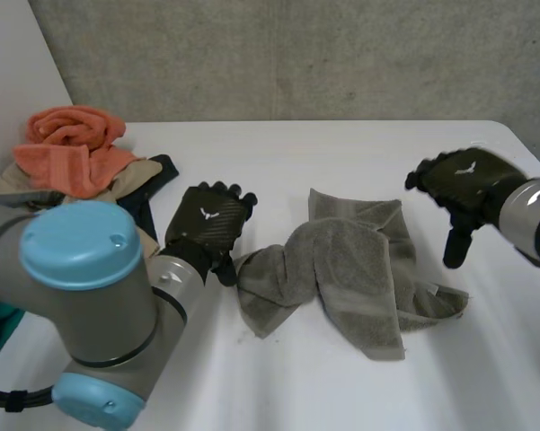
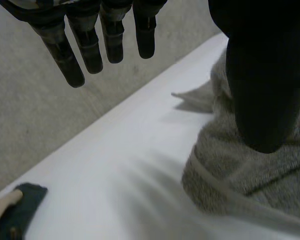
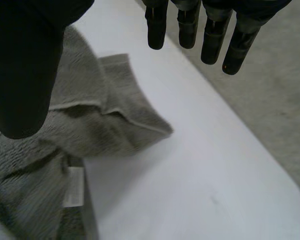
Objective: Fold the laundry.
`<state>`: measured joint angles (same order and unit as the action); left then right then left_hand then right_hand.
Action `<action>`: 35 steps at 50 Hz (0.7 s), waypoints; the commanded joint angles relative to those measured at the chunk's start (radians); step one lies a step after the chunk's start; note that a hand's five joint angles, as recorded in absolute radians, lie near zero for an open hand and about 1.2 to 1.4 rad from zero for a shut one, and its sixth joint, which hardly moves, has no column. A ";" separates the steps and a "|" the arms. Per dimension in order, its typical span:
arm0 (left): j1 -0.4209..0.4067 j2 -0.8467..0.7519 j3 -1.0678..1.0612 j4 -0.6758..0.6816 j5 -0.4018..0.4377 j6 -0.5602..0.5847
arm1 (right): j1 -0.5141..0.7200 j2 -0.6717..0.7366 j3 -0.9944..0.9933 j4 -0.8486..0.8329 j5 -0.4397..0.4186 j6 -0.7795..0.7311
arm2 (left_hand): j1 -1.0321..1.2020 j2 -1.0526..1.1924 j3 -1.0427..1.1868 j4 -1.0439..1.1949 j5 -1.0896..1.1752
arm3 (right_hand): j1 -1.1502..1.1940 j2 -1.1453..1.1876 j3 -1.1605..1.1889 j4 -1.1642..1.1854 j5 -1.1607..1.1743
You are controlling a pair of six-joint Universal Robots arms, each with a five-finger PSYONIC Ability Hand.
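A grey towel (image 1: 352,269) lies crumpled and twisted in the middle of the white table (image 1: 341,148). My left hand (image 1: 207,224) hovers just off the towel's left end, fingers straight and apart from the thumb, holding nothing. In the left wrist view the fingers (image 2: 92,42) are spread against the grey concrete beyond the table and the thumb (image 2: 262,75) hangs over the grey towel (image 2: 249,170). My right hand (image 1: 458,180) floats off the towel's right side, open and empty. Its fingers (image 3: 209,35) reach past the towel's folded corner (image 3: 135,115), thumb (image 3: 25,70) above the cloth.
A pile of laundry sits at the table's far left: an orange towel (image 1: 72,144) on top of beige and dark garments (image 1: 148,180). A dark cloth corner (image 2: 20,207) of that pile lies beyond my left fingertips. The table's right edge (image 3: 269,165) runs near the right hand.
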<state>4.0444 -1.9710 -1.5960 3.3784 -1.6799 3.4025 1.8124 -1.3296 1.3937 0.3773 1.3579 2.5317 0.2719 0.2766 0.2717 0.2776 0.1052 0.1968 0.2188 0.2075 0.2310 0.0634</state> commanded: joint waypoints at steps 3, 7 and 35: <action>-0.016 -0.192 0.125 -0.001 -0.043 0.000 | 0.005 0.144 0.094 -0.213 -0.077 -0.008 | 0.085 0.081 0.086 0.080 0.077 | -0.022 -0.044 -0.033 -0.056 -0.063; -0.027 -0.246 0.179 -0.002 -0.046 0.001 | 0.005 0.170 0.130 -0.304 -0.097 -0.008 | 0.112 0.107 0.112 0.106 0.104 | -0.022 -0.044 -0.033 -0.056 -0.063; -0.016 -0.419 0.396 -0.116 -0.046 0.012 | 0.019 0.219 0.179 -0.391 -0.106 0.009 | 0.432 0.427 0.432 0.426 0.424 | 0.050 0.028 0.039 0.015 0.009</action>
<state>4.0255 -2.3724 -1.2238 3.3014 -1.7245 3.4146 1.8234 -1.1164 1.5669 -0.0002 1.2548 2.5392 0.6059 0.6070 0.6060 0.6059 0.4293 0.1968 0.2188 0.2082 0.2309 0.0634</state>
